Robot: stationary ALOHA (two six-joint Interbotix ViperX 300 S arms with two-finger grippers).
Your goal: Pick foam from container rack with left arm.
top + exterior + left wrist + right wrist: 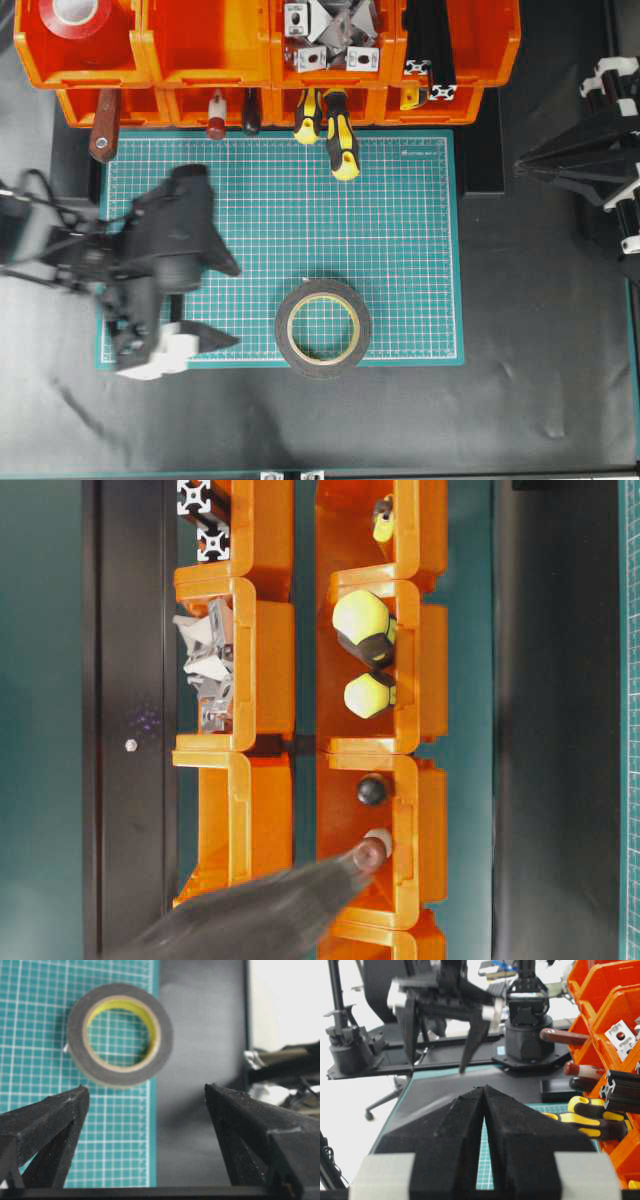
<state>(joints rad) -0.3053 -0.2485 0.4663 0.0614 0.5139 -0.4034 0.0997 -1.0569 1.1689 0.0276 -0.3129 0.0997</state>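
**Foam on the mat, my left gripper spread beside it**

My left gripper [215,305] hangs over the left part of the green mat [400,250], fingers spread wide apart and holding nothing. The foam [323,323] lies flat near the mat's near edge, just right of my fingertips and clear of them; through my wrist camera it sits ahead of the gap. The container rack [200,60] stands along the mat's far edge, with a red tape roll [75,15] in its far-left bin. My right gripper [485,1091] is closed together, off at the right.
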